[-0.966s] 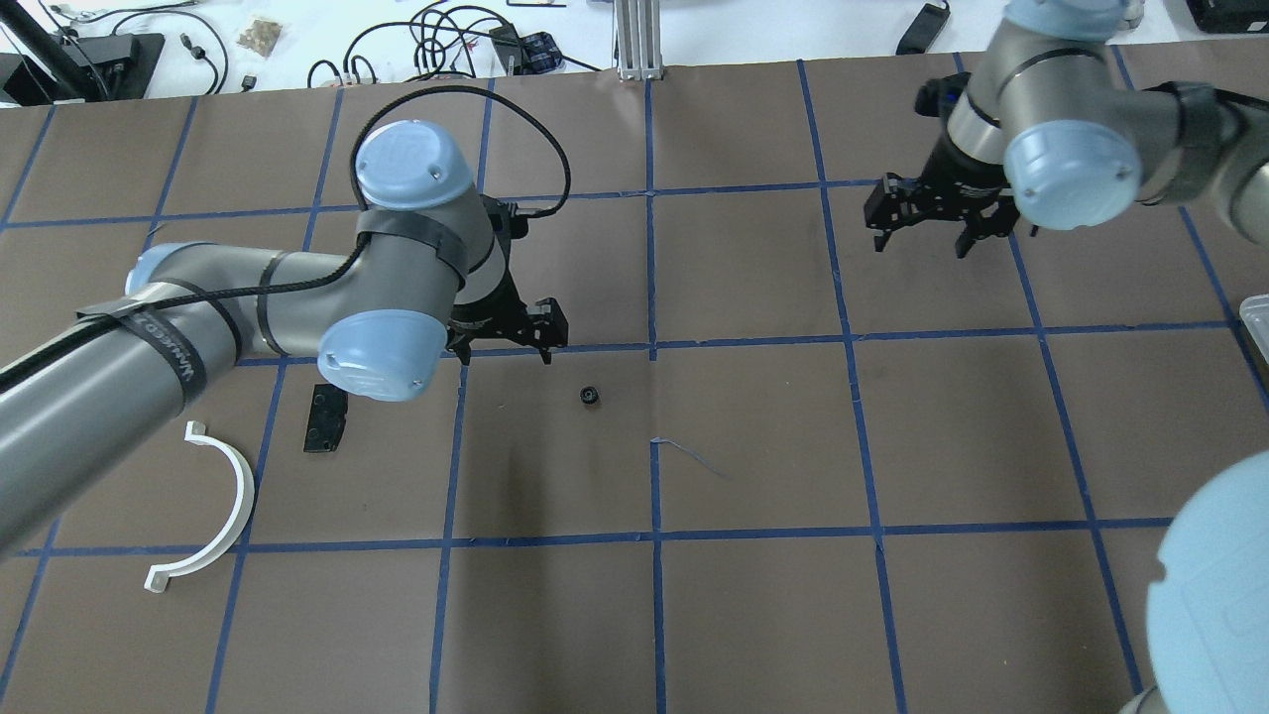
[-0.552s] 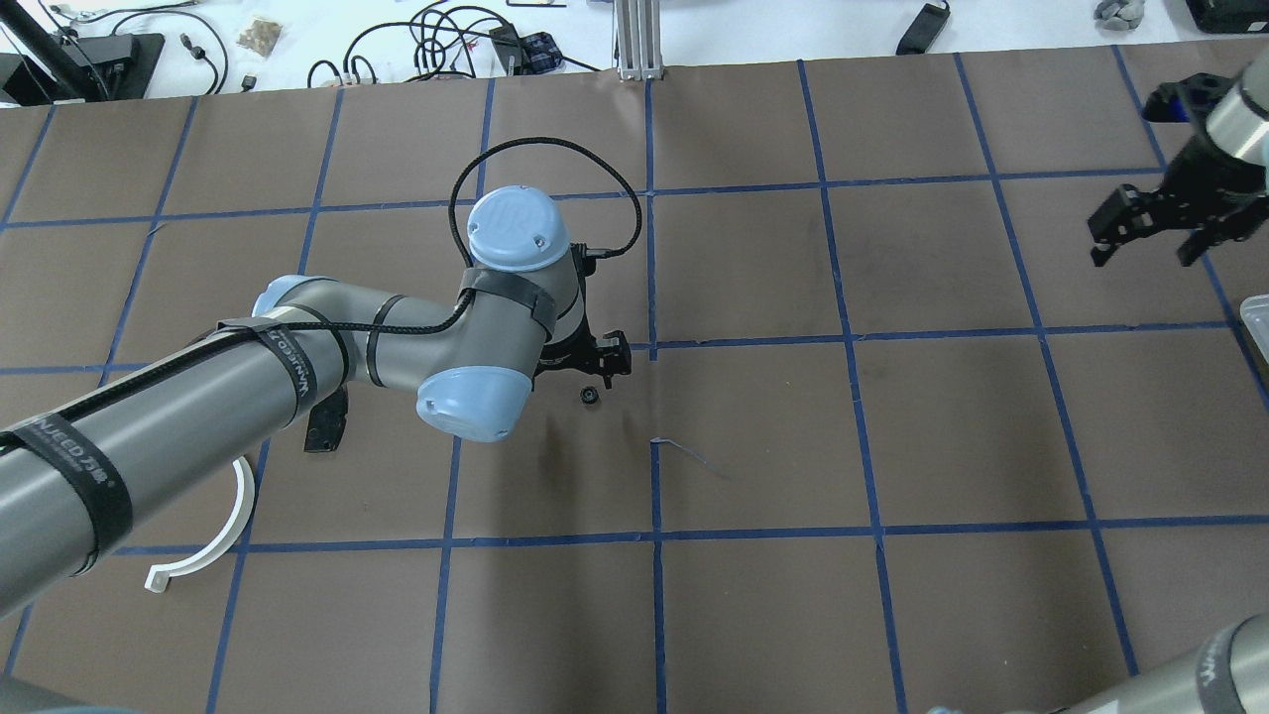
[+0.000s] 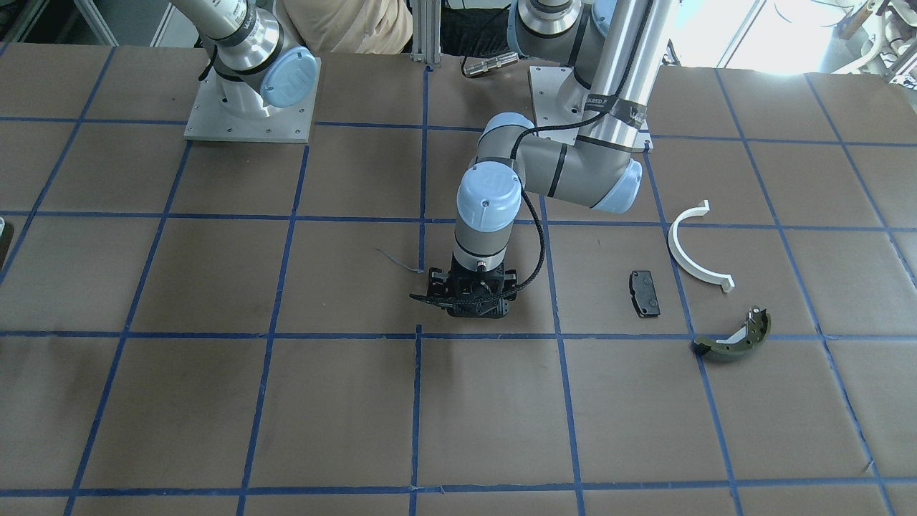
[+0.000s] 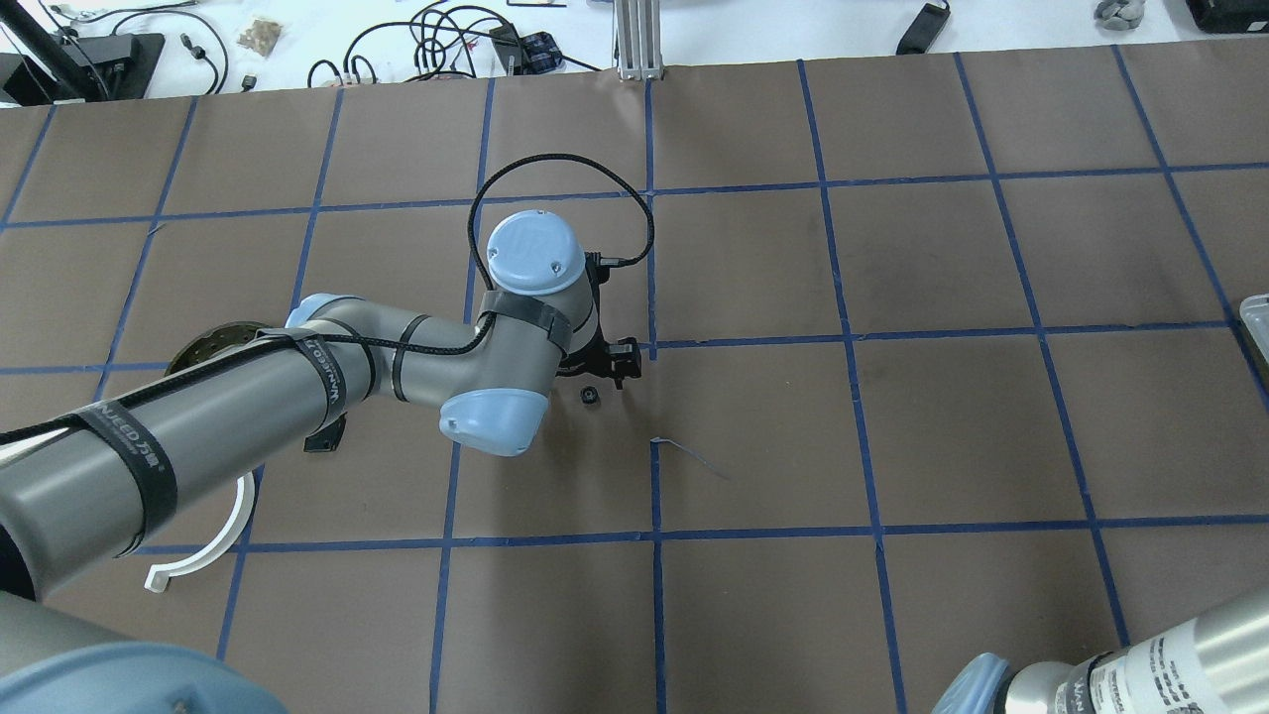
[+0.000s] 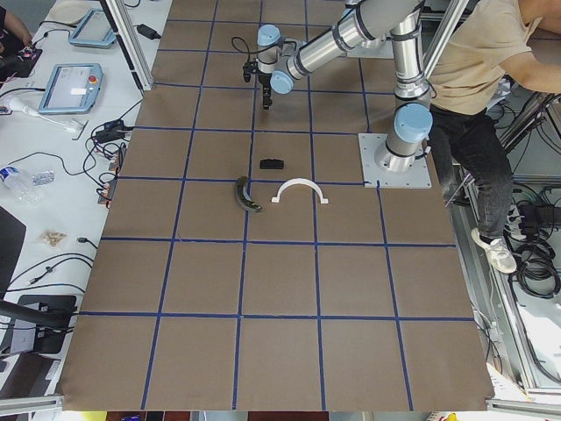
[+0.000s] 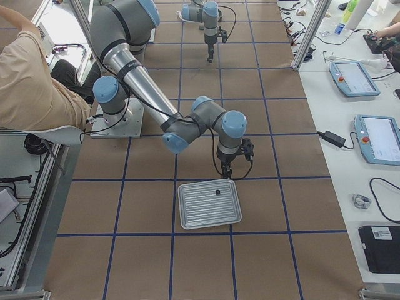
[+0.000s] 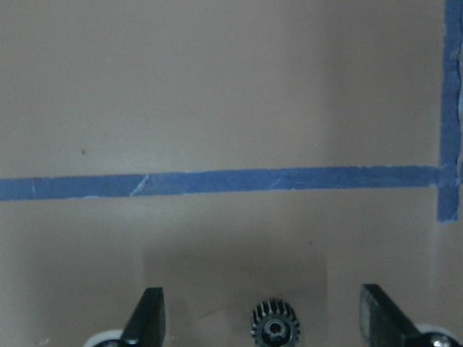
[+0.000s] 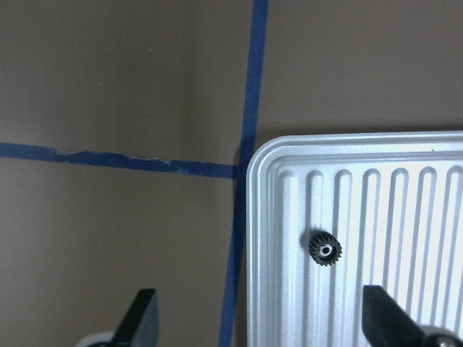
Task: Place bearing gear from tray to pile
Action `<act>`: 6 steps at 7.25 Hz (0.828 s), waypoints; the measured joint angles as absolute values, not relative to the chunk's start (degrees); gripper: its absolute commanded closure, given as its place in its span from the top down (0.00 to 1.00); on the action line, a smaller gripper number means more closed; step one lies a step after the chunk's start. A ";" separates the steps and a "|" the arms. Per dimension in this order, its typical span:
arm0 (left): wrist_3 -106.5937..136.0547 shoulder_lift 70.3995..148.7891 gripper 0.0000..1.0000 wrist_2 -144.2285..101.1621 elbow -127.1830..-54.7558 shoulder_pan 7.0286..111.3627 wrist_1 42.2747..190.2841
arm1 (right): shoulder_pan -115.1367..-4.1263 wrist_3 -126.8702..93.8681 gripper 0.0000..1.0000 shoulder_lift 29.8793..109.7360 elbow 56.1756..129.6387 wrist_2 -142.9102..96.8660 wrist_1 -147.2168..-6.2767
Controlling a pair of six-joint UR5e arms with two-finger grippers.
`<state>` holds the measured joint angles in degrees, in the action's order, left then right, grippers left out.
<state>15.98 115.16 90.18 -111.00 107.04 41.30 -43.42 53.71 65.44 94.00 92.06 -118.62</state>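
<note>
Left pincer [image 7: 264, 316]: jaws apart, pointing down at counter [image 4: 892, 446].
Bearing gear [image 7: 275, 330]: on counter directly beneath left pincer, between its fingers, not gripped. Bore up, axis vertical; I judge any closing direction suits.
Pile: black pad [image 3: 644, 292], white arc [image 3: 691, 252], olive brake shoe [image 3: 734, 339]. All well apart from left pincer, toward robot's left.
Right pincer [image 8: 262, 318]: far from left pincer, jaws apart above tray [image 8: 405, 148]; second gear [image 8: 325, 249] lies there.
I take left arm as nearer.

the gear [image 7: 275, 331] has wide gaps at 3 and 9 o'clock to the left gripper [image 7: 261, 290] fingers [image 7: 150, 316]; flat table [image 7: 217, 87] at 12.
</note>
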 measured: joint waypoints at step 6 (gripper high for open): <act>15.55 115.01 0.34 90.03 -111.78 107.62 41.08 | -39.26 60.78 0.69 57.46 92.78 91.29 -124.42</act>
